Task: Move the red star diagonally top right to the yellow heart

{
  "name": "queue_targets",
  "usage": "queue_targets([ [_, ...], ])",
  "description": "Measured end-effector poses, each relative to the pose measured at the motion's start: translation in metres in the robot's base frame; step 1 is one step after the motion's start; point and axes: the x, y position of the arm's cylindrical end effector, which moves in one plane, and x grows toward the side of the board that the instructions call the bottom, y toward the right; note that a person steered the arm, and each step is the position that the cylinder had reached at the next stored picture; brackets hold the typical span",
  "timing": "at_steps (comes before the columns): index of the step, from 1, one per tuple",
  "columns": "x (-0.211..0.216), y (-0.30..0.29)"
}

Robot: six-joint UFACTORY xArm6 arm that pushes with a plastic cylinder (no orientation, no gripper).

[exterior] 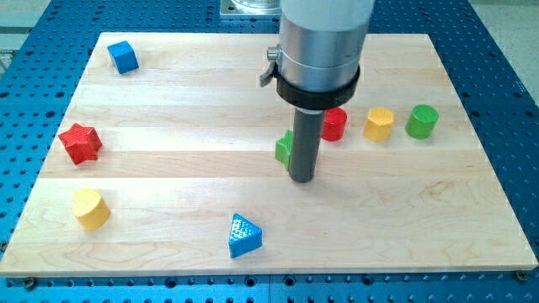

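The red star lies near the board's left edge, at mid height. The yellow heart lies just below it, slightly to the right, with a small gap between them. My tip rests on the board near the middle, far to the right of both. It stands against the right side of a green block, which the rod partly hides.
A blue cube sits at the top left. A blue triangle lies near the bottom edge. A red cylinder, a yellow hexagon block and a green cylinder stand in a row at the right. The wooden board rests on a blue perforated table.
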Motion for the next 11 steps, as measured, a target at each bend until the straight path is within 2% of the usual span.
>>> queue_targets([
  [2, -0.046, -0.01],
  [3, -0.002, -0.066],
  [4, 0.024, -0.163],
  [5, 0.023, -0.284],
  [6, 0.02, -0.346],
  [7, 0.016, -0.348],
  [9, -0.024, -0.344],
  [10, -0.045, -0.299],
  [11, -0.048, -0.203],
])
